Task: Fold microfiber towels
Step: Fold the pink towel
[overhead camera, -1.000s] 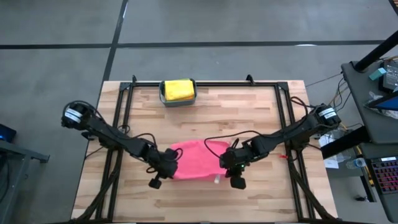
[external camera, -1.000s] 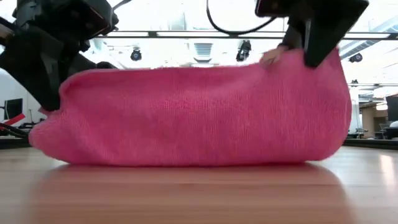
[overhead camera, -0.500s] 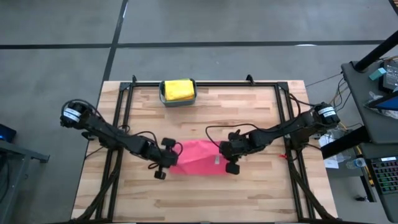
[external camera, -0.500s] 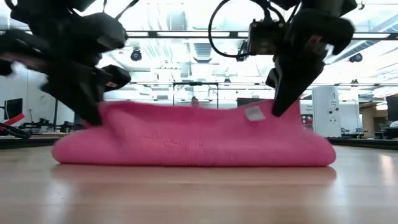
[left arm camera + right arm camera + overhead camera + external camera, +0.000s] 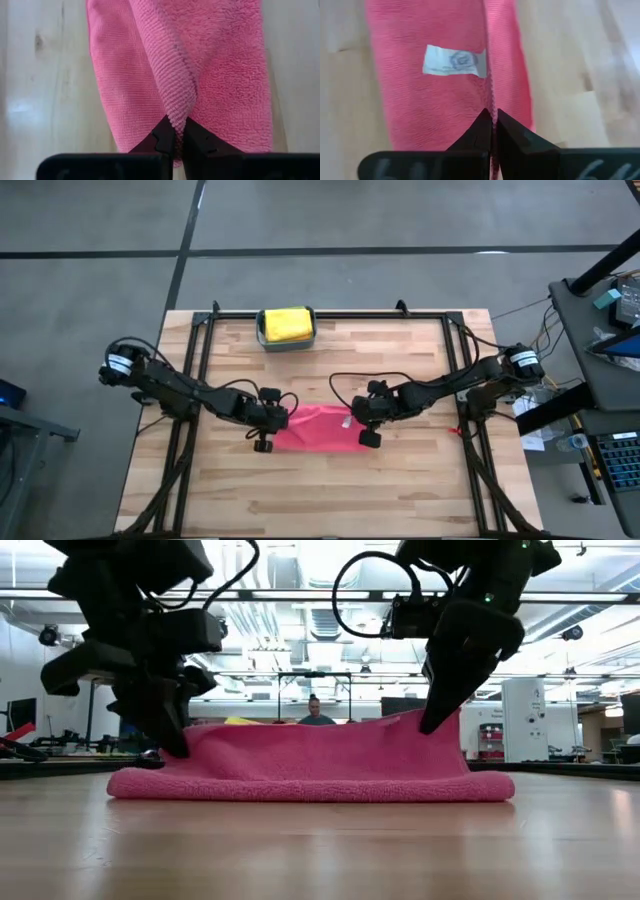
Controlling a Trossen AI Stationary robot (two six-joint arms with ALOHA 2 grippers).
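Observation:
A pink microfiber towel [image 5: 315, 430] lies on the wooden table as a narrow strip running left to right, its lower layers flat on the wood. Its upper layer [image 5: 310, 740] is held up a little at both ends. My left gripper [image 5: 281, 420] is shut on the towel's left end, and the low view shows it too [image 5: 178, 745]. My right gripper [image 5: 352, 423] is shut on the right end [image 5: 428, 725], close to a white label [image 5: 454, 61]. A yellow towel [image 5: 286, 323] sits in the teal bin. My left gripper pinches a raised ridge of the towel's upper layer [image 5: 177, 112] between its two fingers at the left end. The fingers slant down from the table's left. That end stands slightly lifted; the towel below lies on the table. My right gripper pinches a thin edge of the upper layer [image 5: 490, 102] between its two fingers at the right end, beside the label. The fingers slant down from the table's right. The held corner rises a little above the layers on the table, and the cloth between the grippers sags slightly.
The teal bin [image 5: 262, 335] stands at the table's far edge, left of centre. Black frame rails [image 5: 195, 360] run along the left, right and far sides. Bare wood [image 5: 320, 490] lies toward the near edge. A person [image 5: 317, 712] shows in the room beyond.
Both grippers, still shut on the towel, have moved toward the table's far edge and down, tipping more steeply. The held edge has been carried over the rest of the towel. The cloth that stood tall between them now lies folded over as a low, narrow strip.

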